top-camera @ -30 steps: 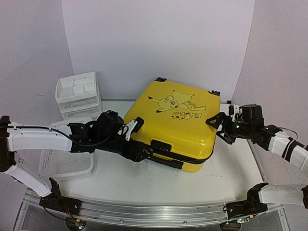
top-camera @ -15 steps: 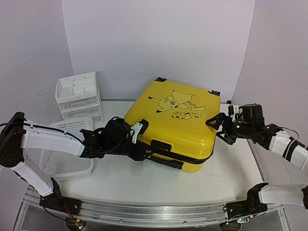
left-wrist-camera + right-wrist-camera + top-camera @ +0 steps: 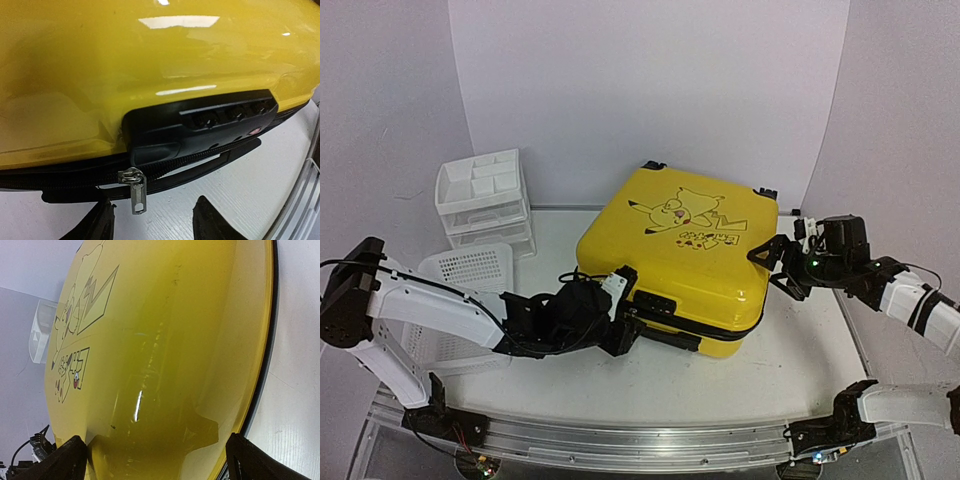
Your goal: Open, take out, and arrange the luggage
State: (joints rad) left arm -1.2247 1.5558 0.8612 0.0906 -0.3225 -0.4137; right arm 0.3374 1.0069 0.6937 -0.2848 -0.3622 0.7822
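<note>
Yellow Pikachu suitcase (image 3: pixel 685 255) lies flat on tabletop (image 3: pixel 620 385), lid down, print up, black combination lock (image 3: pixel 200 125) facing near edge. Left gripper (image 3: pixel 154 212) open, low at front edge, fingertips apart just below hanging metal zipper pull (image 3: pixel 136 194), not touching it. Right gripper (image 3: pixel 772 262) spread wide around suitcase's right edge; contact unclear. White mesh basket (image 3: pixel 465 300) and drawer unit (image 3: pixel 483 200) at left.

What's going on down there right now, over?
Left tool open at zipper pull. Right tool open beside the luggage. Luggage closed. Nothing blocking the zipper.
</note>
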